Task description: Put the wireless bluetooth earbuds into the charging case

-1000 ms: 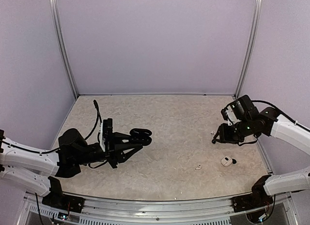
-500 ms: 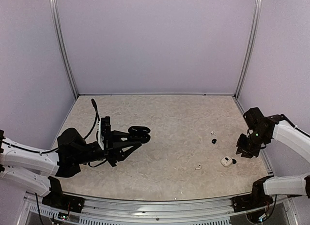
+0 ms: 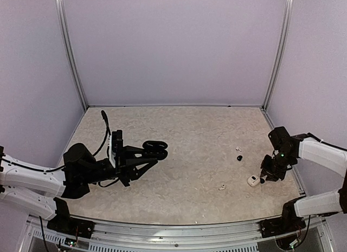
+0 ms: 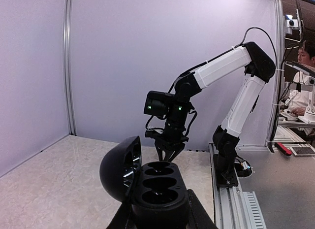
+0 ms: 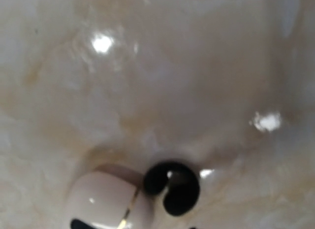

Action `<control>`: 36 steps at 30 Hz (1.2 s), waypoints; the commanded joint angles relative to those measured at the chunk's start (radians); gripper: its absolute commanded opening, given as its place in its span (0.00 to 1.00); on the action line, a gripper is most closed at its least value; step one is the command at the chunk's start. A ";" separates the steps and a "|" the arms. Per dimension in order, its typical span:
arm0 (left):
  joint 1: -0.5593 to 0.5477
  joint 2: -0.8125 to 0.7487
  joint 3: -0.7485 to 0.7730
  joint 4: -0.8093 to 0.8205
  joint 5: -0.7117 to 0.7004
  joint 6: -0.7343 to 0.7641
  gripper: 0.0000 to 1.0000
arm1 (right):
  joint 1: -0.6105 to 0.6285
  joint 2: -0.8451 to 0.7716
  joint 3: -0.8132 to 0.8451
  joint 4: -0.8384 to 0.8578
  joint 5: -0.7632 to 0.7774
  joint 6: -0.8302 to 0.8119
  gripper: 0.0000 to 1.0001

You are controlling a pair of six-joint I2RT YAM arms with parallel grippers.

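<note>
My left gripper (image 3: 142, 155) is shut on the open black charging case (image 4: 158, 190) and holds it above the table, lid (image 4: 119, 167) tipped left, sockets empty. My right gripper (image 3: 265, 175) hangs low, open, over a black earbud (image 5: 173, 186) that lies against the white case (image 5: 102, 199). Only dark slivers of its fingertips show in the right wrist view. In the top view, that earbud (image 3: 262, 180) and white case (image 3: 252, 180) lie at the right. A second black earbud (image 3: 239, 158) and two white earbuds (image 3: 237, 149) (image 3: 222, 187) lie loose on the table.
The right arm (image 4: 216, 71) and its base show across the table in the left wrist view. The table's right edge and metal frame post (image 3: 279, 57) are close beside the right arm. A black cable (image 3: 107, 124) loops behind the left arm.
My right gripper has left the table's middle right, swung out right, then come down over the white case. A black earbud now lies where it was. The left arm has barely moved.
</note>
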 commanded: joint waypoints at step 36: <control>0.007 -0.011 -0.012 0.007 -0.008 0.012 0.00 | -0.033 0.089 -0.092 0.199 0.032 0.005 0.29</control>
